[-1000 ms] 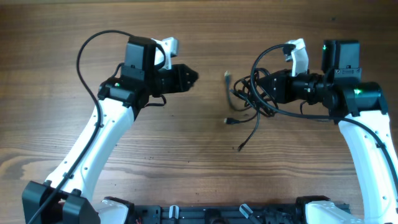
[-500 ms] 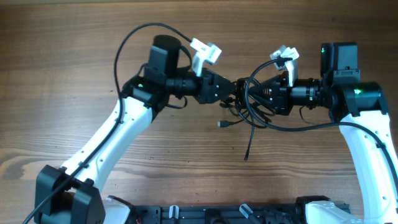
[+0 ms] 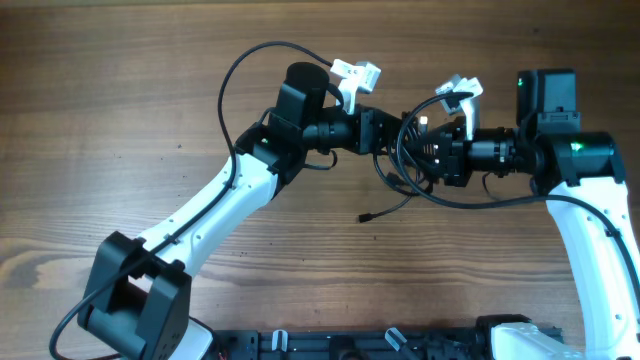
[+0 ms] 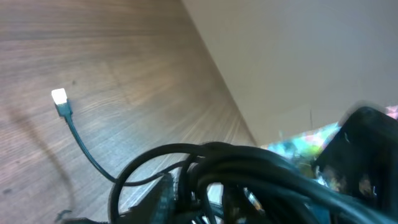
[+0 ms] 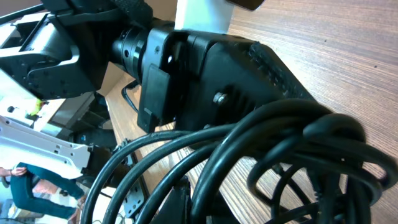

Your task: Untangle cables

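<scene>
A tangle of black cables [image 3: 404,170] hangs between my two grippers above the table's middle. My right gripper [image 3: 426,150] is shut on the bundle from the right; thick loops [image 5: 280,143] fill its view and wrap round its finger [image 5: 180,202]. My left gripper [image 3: 388,138] is pushed into the bundle from the left. Cables [image 4: 249,168] crowd its jaws [image 4: 168,193], so I cannot tell if they are closed. A loose end with a plug [image 3: 365,216] trails down to the table. A thin black cable with a white plug [image 4: 59,96] sticks out of the bundle above the wood.
The wooden table [image 3: 150,80] lies under both arms. The left gripper's black body [image 5: 211,68] sits right against the bundle in the right wrist view. The arms' own black supply cables arc above them [image 3: 240,70].
My left arm has swung right from the table's left and pushed its gripper into the bundle. The right gripper has lifted and turned the bundle, and the loose end has shifted left.
</scene>
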{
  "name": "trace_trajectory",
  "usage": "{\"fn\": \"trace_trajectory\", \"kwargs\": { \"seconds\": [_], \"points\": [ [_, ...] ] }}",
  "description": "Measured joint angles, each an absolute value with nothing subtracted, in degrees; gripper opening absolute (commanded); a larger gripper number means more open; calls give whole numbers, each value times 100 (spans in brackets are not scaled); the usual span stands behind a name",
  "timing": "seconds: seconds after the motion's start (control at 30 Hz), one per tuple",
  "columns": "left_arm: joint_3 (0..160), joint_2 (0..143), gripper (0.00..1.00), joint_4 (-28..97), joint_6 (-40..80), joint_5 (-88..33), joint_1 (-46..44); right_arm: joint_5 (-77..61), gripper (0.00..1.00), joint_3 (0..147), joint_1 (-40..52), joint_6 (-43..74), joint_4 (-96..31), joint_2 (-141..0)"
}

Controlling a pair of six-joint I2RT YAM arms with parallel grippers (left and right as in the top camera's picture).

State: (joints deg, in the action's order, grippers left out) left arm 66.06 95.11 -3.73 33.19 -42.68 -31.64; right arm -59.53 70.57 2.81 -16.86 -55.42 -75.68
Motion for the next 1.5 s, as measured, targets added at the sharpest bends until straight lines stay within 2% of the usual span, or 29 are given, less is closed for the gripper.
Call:
{"fn": "trace_trajectory", "kwargs": {
  "seconds": [0.13,0.17,0.2,0.23,0.27,0.33,0.37,0.4,0.43,0.47,0.6,0.67,0.73,0.8,0.83,0.87,0.9,0.93,0.97,1.1,1.27,1.4,1.47,1.5],
  "points": [
    [6604,9509,23,-591,4939,-3369,-3205,-5959,4,7057,281,-1660,-5677,-7592],
    [6604,9509,27,-871,5293,-3177,-3271,-6025,4,7057,281,-1584,-5645,-7592],
    [6598,9511,37,-1046,5441,-3063,-3334,-6060,5,7057,281,-1503,-5618,-7592],
    [6595,9515,76,-1212,5566,-2899,-3413,-6149,5,7059,281,-1317,-5520,-7592],
    [6595,9515,100,-1253,5594,-2818,-3454,-6176,5,7061,281,-1225,-5465,-7592],
    [6595,9537,96,-1258,5695,-2554,-3492,-6320,5,7065,285,-720,-5177,-7590],
    [6595,9553,64,-1262,5752,-2506,-3479,-6300,11,7067,285,-419,-5107,-7590],
    [6595,9577,10,-1337,5800,-2491,-3450,-6248,13,7067,287,-202,-5094,-7590],
    [6593,9577,4,-1382,5837,-2519,-3424,-6152,16,7067,287,10,-5092,-7590],
    [6593,9579,4,-1459,5839,-2567,-3391,-5878,22,7067,325,331,-5100,-7590],
    [6595,9579,4,-1509,5728,-3208,-2694,-4370,24,7067,766,1789,-5050,-7585],
    [6624,9579,4,-991,5468,-3557,-2362,-3417,27,7067,1181,2405,-5033,-7594],
    [6622,9581,4,134,4762,-3841,-1767,-2305,36,7067,1726,2919,-5013,-7728],
    [6628,9581,6,764,4003,-3903,-1577,-1776,38,7070,1831,3085,-5024,-8003],
    [6624,9581,11,993,3640,-3896,-1592,-1592,39,7070,1798,3096,-5026,-8197],
    [6624,9581,21,1074,3459,-3881,-1621,-1529,42,7070,1754,3103,-5037,-8285],
    [6624,9581,40,1201,3262,-3828,-1667,-1463,54,7070,1656,3050,-5046,-8394],
    [6624,9581,56,1396,3044,-3669,-1782,-1424,61,7070,1527,2971,-5050,-8444],
    [6622,9581,63,1503,2851,-3448,-2008,-1422,63,7070,1350,2733,-5048,-8455],
    [6622,9581,63,1629,2493,-2217,-3129,-1544,63,7072,991,1640,-5402,-8471],
    [6622,10245,64,1632,2379,-1737,-3518,-1605,63,7043,991,1160,-5443,-8637],
    [6622,10481,64,1793,1806,-1739,-3741,-1938,63,7022,991,600,-5548,-8678],
    [6622,10481,56,1844,1629,-1739,-3778,-2167,62,7022,991,290,-5623,-8680],
    [6622,10481,48,1909,1566,-1739,-3778,-2279,63,7013,991,200,-5662,-8680]
  ]
}}
